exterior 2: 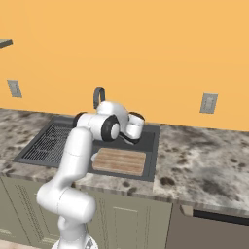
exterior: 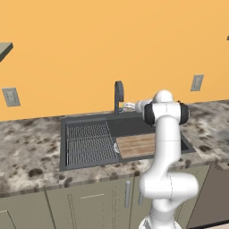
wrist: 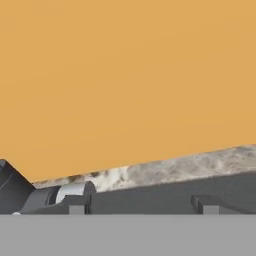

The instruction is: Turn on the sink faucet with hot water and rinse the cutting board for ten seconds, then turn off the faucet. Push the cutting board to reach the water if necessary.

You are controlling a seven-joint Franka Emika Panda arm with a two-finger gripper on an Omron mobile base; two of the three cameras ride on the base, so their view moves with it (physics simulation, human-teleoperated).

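Fingers (wrist: pixel 140 206) parted, grasping nothing, low beside faucet (exterior: pixel 118 96) base at far rim of sink (exterior: pixel 67 166); cutting board (exterior: pixel 136 145) flat in right basin.

A plain orange wall (exterior: pixel 89 49) carries 2 grey outlet plates (exterior: pixel 10 96) above a speckled granite countertop (exterior: pixel 27 147). Grey-green cabinet doors (exterior: pixel 91 205) with slim handles sit below.

We observe the cutting board (exterior: pixel 136 145) lying flat in the sink (exterior: pixel 85 123), right of the ridged drying rack (exterior: pixel 88 143). The sink faucet (exterior: pixel 118 96) stands behind, the white arm (exterior: pixel 166 134) partly covering the board.
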